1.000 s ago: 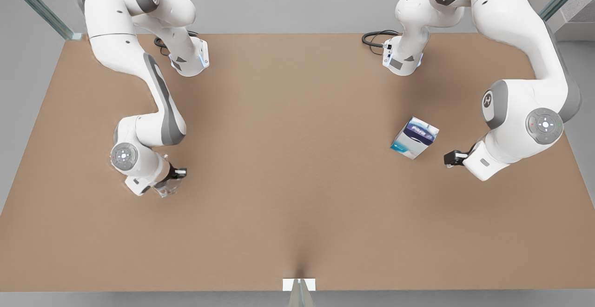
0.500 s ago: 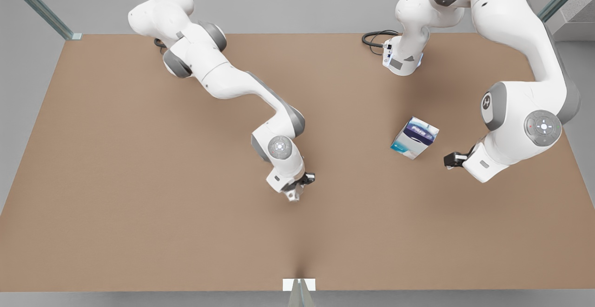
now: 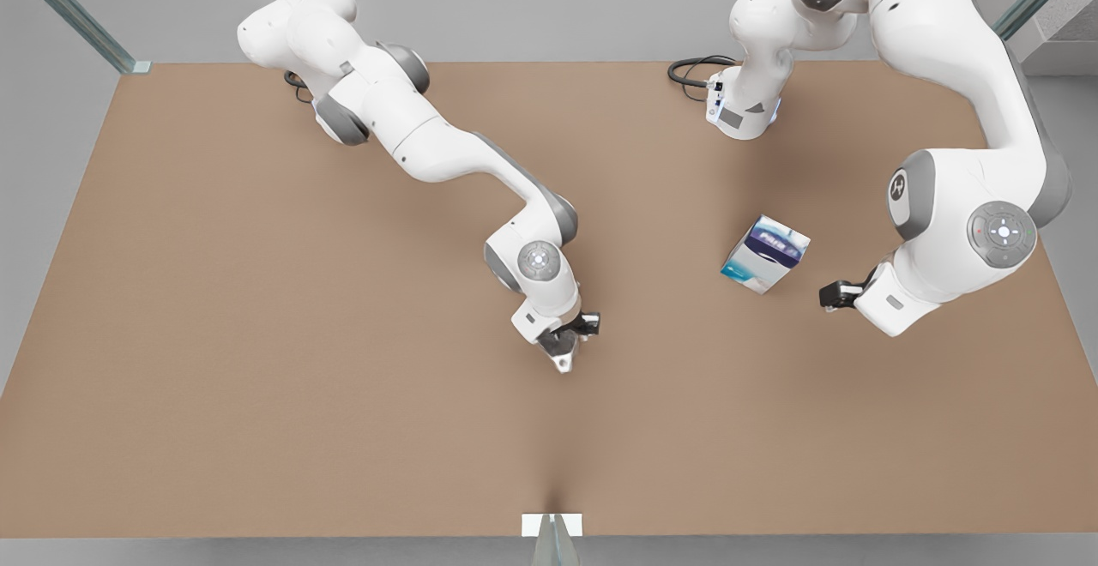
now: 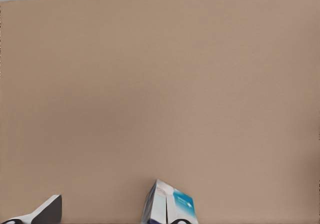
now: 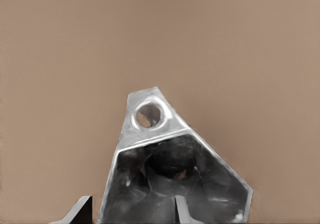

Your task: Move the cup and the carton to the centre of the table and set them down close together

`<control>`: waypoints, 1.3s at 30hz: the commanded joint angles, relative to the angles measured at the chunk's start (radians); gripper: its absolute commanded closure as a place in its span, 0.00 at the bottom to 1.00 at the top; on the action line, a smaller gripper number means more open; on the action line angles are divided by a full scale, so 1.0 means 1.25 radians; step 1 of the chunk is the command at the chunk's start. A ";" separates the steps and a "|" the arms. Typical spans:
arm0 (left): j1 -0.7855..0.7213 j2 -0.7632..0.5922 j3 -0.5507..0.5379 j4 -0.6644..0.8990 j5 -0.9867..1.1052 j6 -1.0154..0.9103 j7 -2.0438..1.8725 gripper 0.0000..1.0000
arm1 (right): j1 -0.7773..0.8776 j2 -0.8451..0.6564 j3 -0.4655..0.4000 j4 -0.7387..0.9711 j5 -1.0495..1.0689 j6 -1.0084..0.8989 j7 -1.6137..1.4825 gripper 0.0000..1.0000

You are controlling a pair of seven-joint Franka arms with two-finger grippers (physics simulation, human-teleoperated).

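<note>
The pale faceted cup (image 3: 564, 359) stands on the middle of the tan table (image 3: 257, 377), with my right gripper (image 3: 568, 345) open around its wall. In the right wrist view the cup (image 5: 170, 169) lies between the dark fingers (image 5: 80, 211), its little ring handle pointing away from the wrist. The white carton (image 3: 765, 254) with its dark blue top stands tilted on the front view's right. My left gripper (image 3: 830, 294) waits open just to the right of it, apart from it. In the left wrist view the carton (image 4: 167, 204) is just beyond one fingertip (image 4: 45, 211).
Both arm bases stand at the table's far edge, with a black cable (image 3: 693, 75) beside the base on the front view's right. A small white tab (image 3: 552, 525) marks the near edge at mid-width.
My right arm has carried the cup from the front view's left side to the table's centre. The left arm and the carton have stayed in place.
</note>
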 commanded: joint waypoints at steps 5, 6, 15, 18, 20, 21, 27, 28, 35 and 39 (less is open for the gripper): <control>0.000 -0.009 0.000 0.000 0.002 -0.002 -0.005 0.00 | -0.001 -0.035 0.002 0.002 0.006 -0.022 0.001 0.00; 0.000 -0.009 0.000 0.001 0.002 -0.002 -0.018 0.00 | -0.001 -0.066 0.002 -0.002 0.012 -0.051 0.000 0.00; 0.001 -0.171 -0.002 -0.163 -0.007 -0.022 -0.149 0.00 | -0.265 -0.535 -0.021 -0.425 0.025 -0.282 -0.299 0.00; 0.001 -0.218 0.015 -0.269 -0.075 -0.017 -0.323 0.00 | -0.422 -0.702 -0.025 -0.536 0.025 -0.364 -0.353 0.00; 0.000 -0.213 0.022 -0.283 -0.097 -0.017 -0.384 0.00 | -0.534 -0.749 -0.026 -0.536 0.030 -0.403 -0.422 0.00; -0.001 -0.215 0.063 -0.306 -0.158 -0.017 -0.391 0.00 | -0.576 -0.756 -0.027 -0.536 0.026 -0.400 -0.482 0.00; -0.007 -0.258 0.056 -0.461 -0.147 0.064 -0.395 0.00 | -0.607 -0.722 -0.063 -0.496 0.017 -0.426 -0.656 0.00; -0.027 -0.267 0.056 -0.502 -0.145 0.102 -0.396 0.00 | -0.610 -0.719 -0.063 -0.481 0.015 -0.418 -0.663 0.00; -0.037 -0.295 0.058 -0.587 -0.146 0.190 -0.629 0.00 | -0.607 -0.691 -0.061 -0.423 0.017 -0.441 -0.671 0.00; -0.037 -0.322 0.056 -0.620 -0.145 0.207 -0.628 0.00 | -0.605 -0.687 -0.061 -0.422 0.017 -0.440 -0.665 0.00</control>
